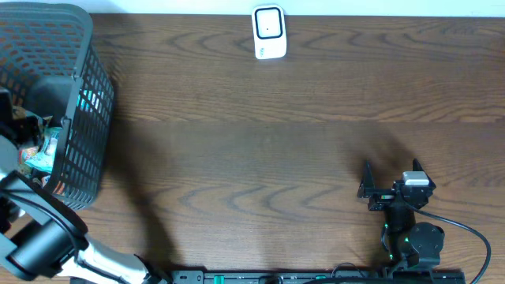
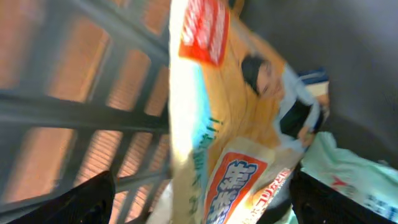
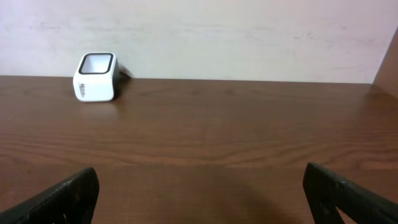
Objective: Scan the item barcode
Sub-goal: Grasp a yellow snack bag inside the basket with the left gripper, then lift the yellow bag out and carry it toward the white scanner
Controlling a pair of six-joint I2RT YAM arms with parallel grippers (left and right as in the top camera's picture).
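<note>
Snack packet [image 2: 236, 124], orange with red labels, lies in the black mesh basket [image 1: 83, 95] at the left end of the counter [image 1: 237, 158], beside a pale green packet [image 2: 354, 174]. The left arm reaches down into the basket, and the left gripper [image 2: 202, 186] stands wide with the snack packet showing between its fingers. The right gripper [image 3: 200, 171], also wide, sits low at the right, facing the white scanner [image 3: 95, 76] at the far edge.

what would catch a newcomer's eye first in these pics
The black mesh basket at the left end of the table, with the left arm reaching into it, draws the eye first. The left wrist view shows a bright orange snack packet, blurred, inside the open left pincer. A small white scanner stands at the table's far edge.
</note>
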